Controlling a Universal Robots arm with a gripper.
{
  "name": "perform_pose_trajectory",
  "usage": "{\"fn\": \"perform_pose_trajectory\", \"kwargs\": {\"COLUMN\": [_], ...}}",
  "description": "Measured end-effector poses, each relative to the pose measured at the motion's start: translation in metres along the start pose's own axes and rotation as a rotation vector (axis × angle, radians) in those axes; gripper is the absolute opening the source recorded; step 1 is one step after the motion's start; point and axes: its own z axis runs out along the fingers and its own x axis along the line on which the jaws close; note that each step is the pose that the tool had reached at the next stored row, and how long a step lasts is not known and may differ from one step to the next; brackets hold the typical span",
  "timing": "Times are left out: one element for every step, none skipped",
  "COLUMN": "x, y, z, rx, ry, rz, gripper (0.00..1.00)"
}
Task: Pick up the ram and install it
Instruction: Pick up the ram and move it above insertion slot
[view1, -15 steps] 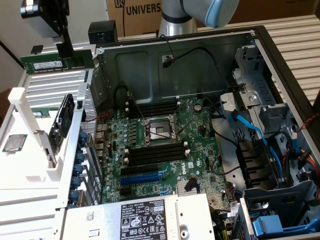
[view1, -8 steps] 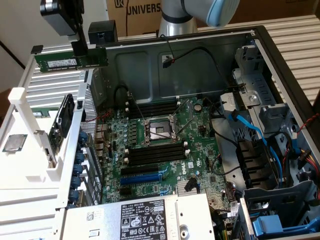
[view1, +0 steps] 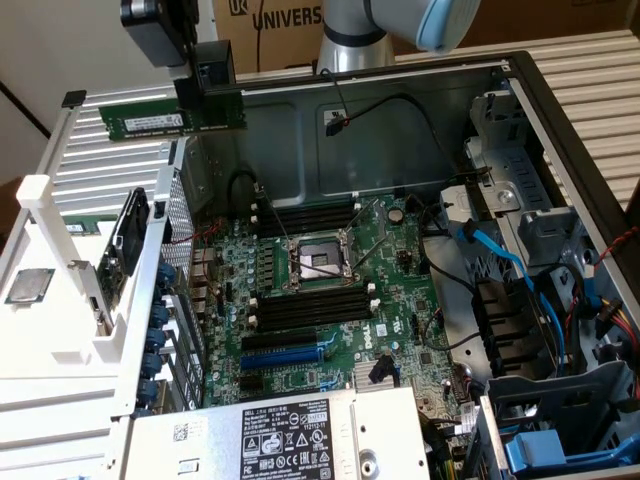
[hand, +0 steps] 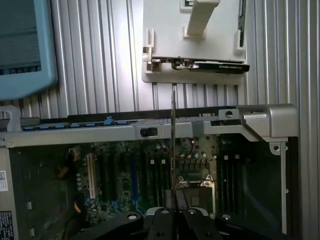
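Observation:
In the exterior view the ram (view1: 150, 120), a green stick with a white label, hangs level in the air above the open computer case's upper-left corner. My gripper (view1: 210, 92) is shut on the stick near its middle, a little towards the exterior view's right. Seen from the wrist, the ram (hand: 173, 140) is a thin edge-on line running out from my gripper (hand: 174, 212) over the case wall and the board. Down in the case lies the green motherboard (view1: 390, 270) with long black slots (view1: 305, 215) on either side of the processor socket (view1: 318, 262).
A blue expansion slot (view1: 285, 352) sits near the power supply (view1: 290, 435). A white fixture (view1: 60, 300) with a graphics card (view1: 125, 250) stands at the exterior view's left. Blue and black cables (view1: 500, 260) and drive bays fill the case's right side.

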Motion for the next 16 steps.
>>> {"fn": "perform_pose_trajectory", "kwargs": {"x": [0.000, 0.000, -0.001, -0.001, -0.001, -0.001, -0.002, -0.002, -0.002, -0.002, -0.003, -0.003, -0.003, -0.003, -0.003, -0.004], "y": [-0.0029, -0.0057, -0.0085, -0.0113, -0.0140, -0.0169, -0.0198, -0.0226, -0.0253, -0.0284, -0.0312, -0.0341, -0.0369, -0.0393, -0.0416, -0.0440], "z": [0.0002, 0.0003, 0.0005, 0.0006, 0.0008, 0.0009, 0.0011, 0.0012, 0.0014, 0.0015, 0.0017, 0.0018, 0.0020, 0.0021, 0.0023, 0.0024], "rx": [0.0000, 0.0001, 0.0001, 0.0002, 0.0003, 0.0002, 0.0002, 0.0003, 0.0003, 0.0003, 0.0004, 0.0004, 0.0005, 0.0006, 0.0006, 0.0007], "ry": [-0.0001, -0.0001, -0.0002, -0.0003, -0.0004, -0.0004, -0.0004, -0.0005, -0.0005, -0.0005, -0.0006, -0.0007, -0.0007, -0.0008, -0.0009, -0.0010], "rz": [-0.001, -0.002, -0.003, -0.004, -0.005, -0.006, -0.007, -0.008, -0.008, -0.009, -0.010, -0.011, -0.012, -0.013, -0.014, -0.016], "gripper": [0.12, 0.12, 0.12, 0.12, 0.12, 0.12, 0.12, 0.12, 0.12, 0.12, 0.12, 0.12, 0.12, 0.12, 0.12, 0.12]}}
